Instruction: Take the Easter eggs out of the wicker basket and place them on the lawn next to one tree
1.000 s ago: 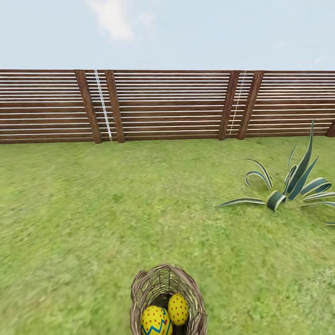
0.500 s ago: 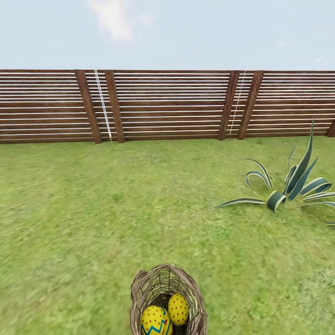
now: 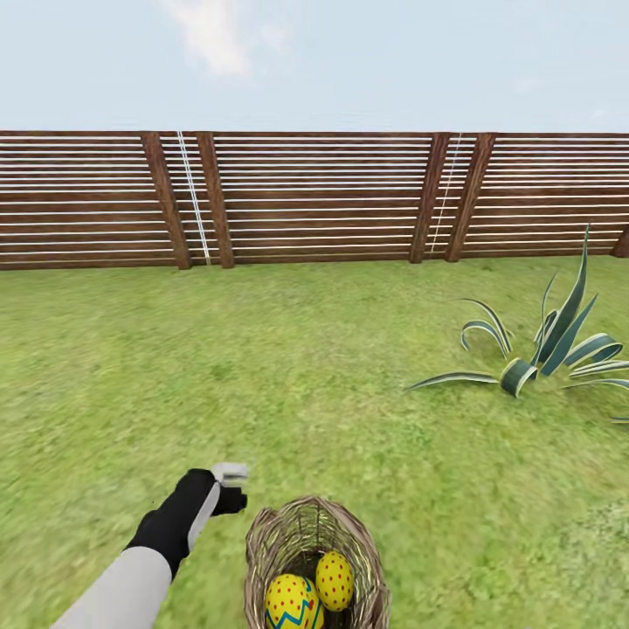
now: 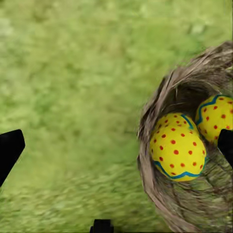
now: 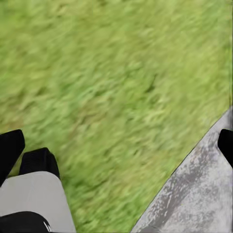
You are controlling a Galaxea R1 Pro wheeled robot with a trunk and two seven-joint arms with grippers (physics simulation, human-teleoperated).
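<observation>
A: Where do the eggs sit relative to the left gripper (image 3: 229,487)?

B: All three Easter eggs (image 4: 177,152) lie inside the wicker basket (image 3: 262,542), which stands on the lawn (image 3: 262,367) just beside the gripper, off to its right. The gripper hangs over bare grass, not over the basket mouth. From its wrist camera the fingertips (image 4: 9,148) show far apart at opposite edges, so the jaws are spread wide and hold nothing.

A: Third egg?

B: All three are visible; the third peeks out from behind the nearest egg.

A: Handling estimate?

B: Judged: smooth, glossy, rigid shells, rounded, likely light and slippery. Grip across the widest middle band, pads on opposite sides, not near the tapered ends. The nearest egg (image 3: 293,603) looks easiest to reach.

A: Basket?

B: Open twig weave, rough, brown, probably light; it could tip or shift if a finger catches the rim.

A: Right gripper?

B: Its dark fingertips (image 5: 10,148) sit at the edges of its wrist view, over grass beside a grey stone surface (image 5: 194,194). Apparently parted wide, empty.
</observation>
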